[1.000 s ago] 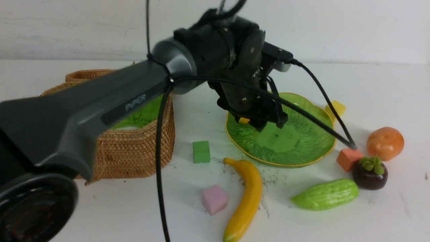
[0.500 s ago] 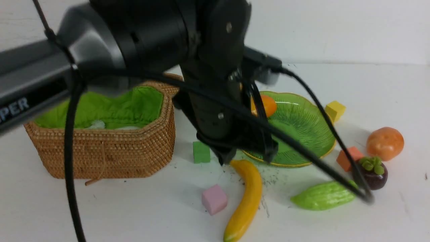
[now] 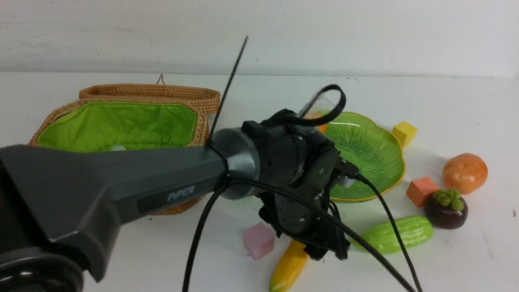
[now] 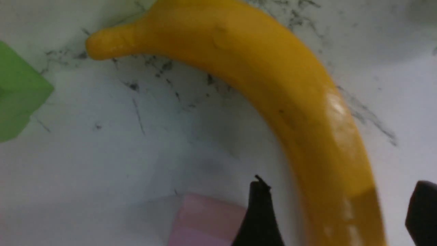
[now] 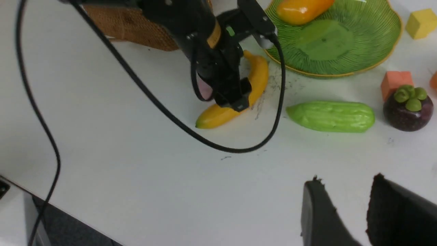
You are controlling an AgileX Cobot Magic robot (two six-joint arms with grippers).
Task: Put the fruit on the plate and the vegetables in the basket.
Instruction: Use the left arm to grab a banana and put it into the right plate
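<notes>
White tabletop (image 3: 154,255) below a pale, faintly scuffed wall (image 3: 365,36). At far left, large brown woven wicker basket (image 3: 202,129) with bright green cloth lining (image 3: 134,123), its matching wicker lid (image 3: 211,99) behind it; something whitish inside, too hidden to name. Across the left side, dark grey left arm (image 3: 174,174), reaching toward the banana now, rather than over the plate as a second ago. Small green cube (image 4: 20,92) beyond the banana's stalk end, visible in the left wrist view. Nearer, small pink cube (image 3: 258,241), just left of the long yellow banana (image 3: 288,265), both on the table. Above the banana, left gripper (image 4: 341,191), jaws now wide, banana between the spread fingers; contact impossible to tell. Farther back, orange-yellow mango (image 5: 304,10) on the left part of the translucent green, gold-rimmed plate (image 3: 377,158), free of the gripper, unlike a second ago. Right of the banana, light green bumpy gourd (image 3: 409,235); at the plate's far right, yellow cube (image 3: 404,134). Farther right, red-orange cube (image 3: 421,191) beside the dark purple, green-capped mangosteen (image 3: 446,211), then round orange tomato-like ball (image 3: 465,173), all unmoved. In the right wrist view, right gripper (image 5: 346,179), jaws moderately apart, holding nothing.
</notes>
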